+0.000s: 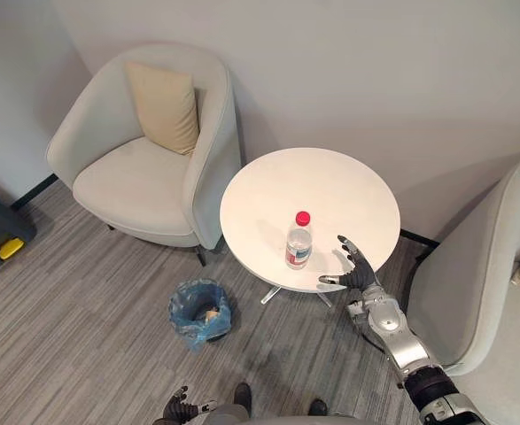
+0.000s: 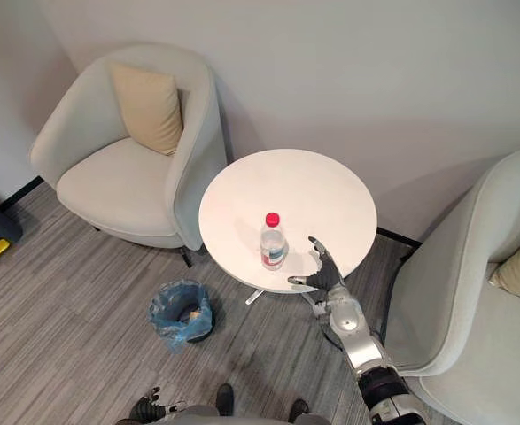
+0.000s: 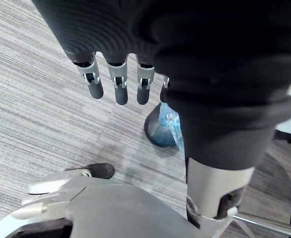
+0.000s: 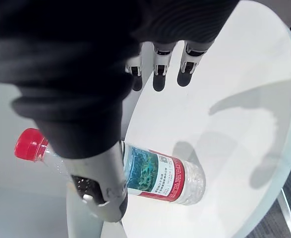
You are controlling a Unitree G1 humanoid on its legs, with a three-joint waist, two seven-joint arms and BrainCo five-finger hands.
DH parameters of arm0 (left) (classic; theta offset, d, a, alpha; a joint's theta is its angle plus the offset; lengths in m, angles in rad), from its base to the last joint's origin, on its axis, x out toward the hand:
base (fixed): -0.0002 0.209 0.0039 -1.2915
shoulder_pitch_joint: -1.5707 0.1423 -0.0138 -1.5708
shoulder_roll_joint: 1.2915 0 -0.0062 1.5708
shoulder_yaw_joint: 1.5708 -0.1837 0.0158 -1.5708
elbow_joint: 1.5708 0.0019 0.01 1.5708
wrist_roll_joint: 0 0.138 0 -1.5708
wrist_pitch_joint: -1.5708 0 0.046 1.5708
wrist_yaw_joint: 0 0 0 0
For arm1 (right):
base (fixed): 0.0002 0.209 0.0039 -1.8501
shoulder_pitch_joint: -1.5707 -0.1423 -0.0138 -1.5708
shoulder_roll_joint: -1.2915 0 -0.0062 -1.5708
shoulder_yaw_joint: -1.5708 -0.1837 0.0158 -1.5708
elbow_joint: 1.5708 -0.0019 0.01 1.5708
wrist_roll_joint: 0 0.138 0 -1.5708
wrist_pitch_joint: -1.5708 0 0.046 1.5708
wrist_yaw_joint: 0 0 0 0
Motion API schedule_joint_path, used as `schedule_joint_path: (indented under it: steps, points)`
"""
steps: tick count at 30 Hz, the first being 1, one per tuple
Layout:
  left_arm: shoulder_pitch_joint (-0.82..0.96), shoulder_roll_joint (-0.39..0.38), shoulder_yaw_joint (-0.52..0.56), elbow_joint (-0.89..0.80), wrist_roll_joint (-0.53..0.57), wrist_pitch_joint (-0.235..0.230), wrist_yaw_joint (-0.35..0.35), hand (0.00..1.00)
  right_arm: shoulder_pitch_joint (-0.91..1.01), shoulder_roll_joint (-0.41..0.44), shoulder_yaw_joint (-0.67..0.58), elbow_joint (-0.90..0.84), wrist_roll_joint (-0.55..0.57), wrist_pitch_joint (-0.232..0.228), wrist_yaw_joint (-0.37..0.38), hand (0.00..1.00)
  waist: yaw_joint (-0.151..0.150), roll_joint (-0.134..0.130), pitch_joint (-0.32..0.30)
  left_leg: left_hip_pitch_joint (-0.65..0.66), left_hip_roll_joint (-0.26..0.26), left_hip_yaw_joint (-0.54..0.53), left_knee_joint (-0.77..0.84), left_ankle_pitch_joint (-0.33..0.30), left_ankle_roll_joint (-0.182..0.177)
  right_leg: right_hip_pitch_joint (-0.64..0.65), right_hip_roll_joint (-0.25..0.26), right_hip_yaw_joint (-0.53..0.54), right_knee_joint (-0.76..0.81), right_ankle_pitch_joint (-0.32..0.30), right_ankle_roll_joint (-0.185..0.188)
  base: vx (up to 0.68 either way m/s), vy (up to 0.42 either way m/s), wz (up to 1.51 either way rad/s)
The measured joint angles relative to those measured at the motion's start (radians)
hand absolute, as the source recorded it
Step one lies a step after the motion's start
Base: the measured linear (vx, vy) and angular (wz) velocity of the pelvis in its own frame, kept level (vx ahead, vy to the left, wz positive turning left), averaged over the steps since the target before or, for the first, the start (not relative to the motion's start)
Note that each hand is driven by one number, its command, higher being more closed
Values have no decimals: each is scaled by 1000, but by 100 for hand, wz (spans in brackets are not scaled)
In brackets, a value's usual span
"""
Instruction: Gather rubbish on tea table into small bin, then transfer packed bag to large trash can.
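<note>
The right hand (image 1: 357,268) hovers above the desk (image 1: 330,181) just beside the upright bottle (image 1: 299,241), fingers (image 4: 159,79) spread, holding nothing. The left hand (image 3: 120,87) hangs relaxed, empty.

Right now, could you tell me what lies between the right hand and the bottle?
Nothing: in the left eye view only bare white tabletop separates the open right hand from the upright bottle.
</note>
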Motion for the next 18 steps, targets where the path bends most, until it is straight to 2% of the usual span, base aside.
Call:
schedule_joint_path:
  steps: [5,8,13,15,17,18]
  points:
    - [-2,0,-16,-14,-3,-1,6,0,-92,6,1,51,31,4,-3,0,7,3,40,-19,-1,-10,0,4,0,-14,0,-7,-1,0,0,-2,1,7]
    - [-3,-1,-23,-16,-15,-1,16,0,-116,11,2,84,43,10,-19,0,27,4,62,-23,-2,-14,0,5,0,-16,-1,-10,-1,0,0,-4,2,4]
    - [-4,-1,-23,-20,-22,-8,19,0,-183,29,3,149,64,21,-29,0,31,4,82,-53,-6,-36,0,15,2,-34,-4,-32,-1,0,0,-12,6,13]
    - [-5,-3,-23,-21,-27,-9,20,0,-202,31,18,153,71,21,-40,0,51,7,93,-54,-7,-37,0,15,2,-35,-5,-33,-1,0,0,0,0,0]
    - [-5,-4,-23,-24,-29,-10,21,0,-213,33,22,157,73,21,-41,0,55,10,98,-59,-8,-41,0,16,2,-37,-5,-37,-1,0,0,-16,10,6]
    - [-5,-4,-23,-24,-30,-10,21,0,-219,35,23,157,74,21,-42,100,56,10,99,-64,-9,-44,0,18,2,-40,-6,-40,0,0,0,-23,8,13]
